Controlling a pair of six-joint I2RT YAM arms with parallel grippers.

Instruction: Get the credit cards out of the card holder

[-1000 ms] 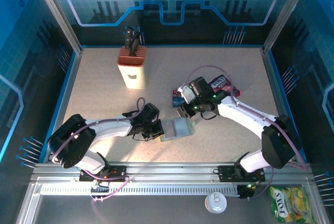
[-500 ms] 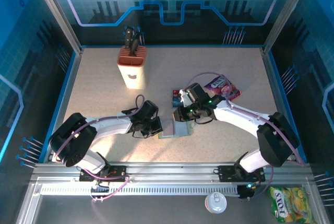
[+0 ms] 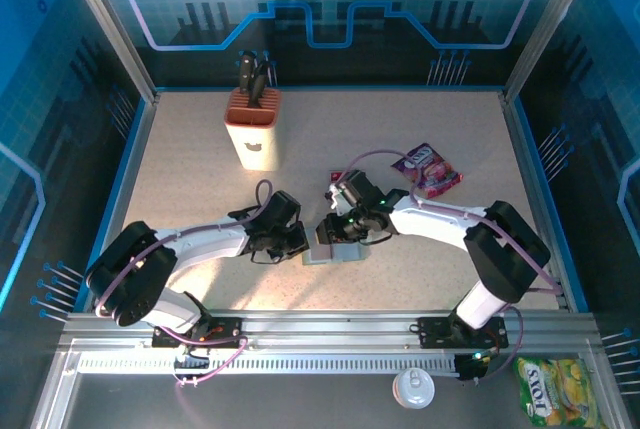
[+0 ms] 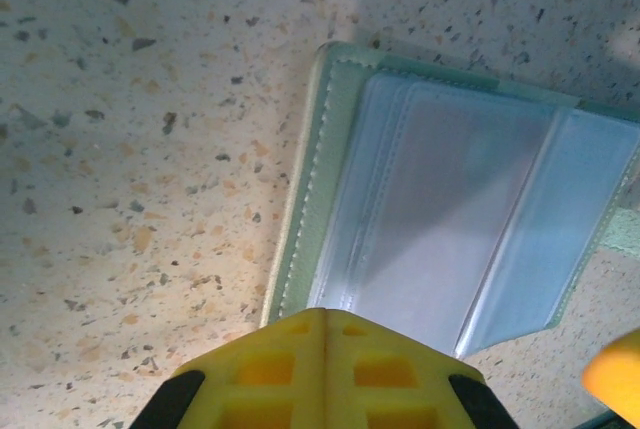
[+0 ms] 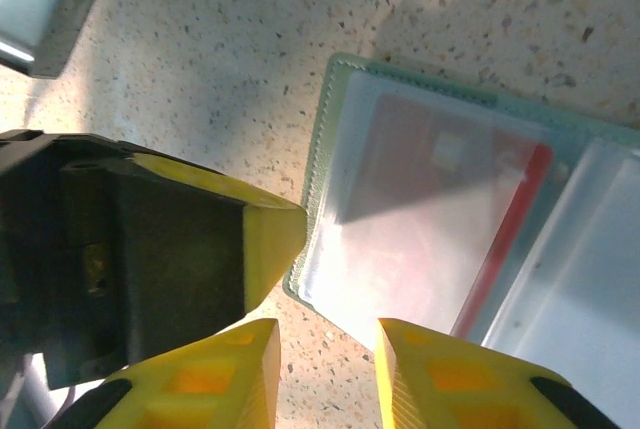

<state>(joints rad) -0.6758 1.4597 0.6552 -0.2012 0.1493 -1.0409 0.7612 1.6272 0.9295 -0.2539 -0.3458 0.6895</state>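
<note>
Card holder lies flat, closed left fingers on its edge, empty right fingers slightly apart alongside.

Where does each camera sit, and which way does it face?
Top external: above and behind the arms, facing down on the table; left gripper and right gripper meet at the holder.
Left wrist: facing down at the holder; shut fingers below.
Right wrist: facing down at a card; parted fingers.
Shared: all show the holder.
</note>
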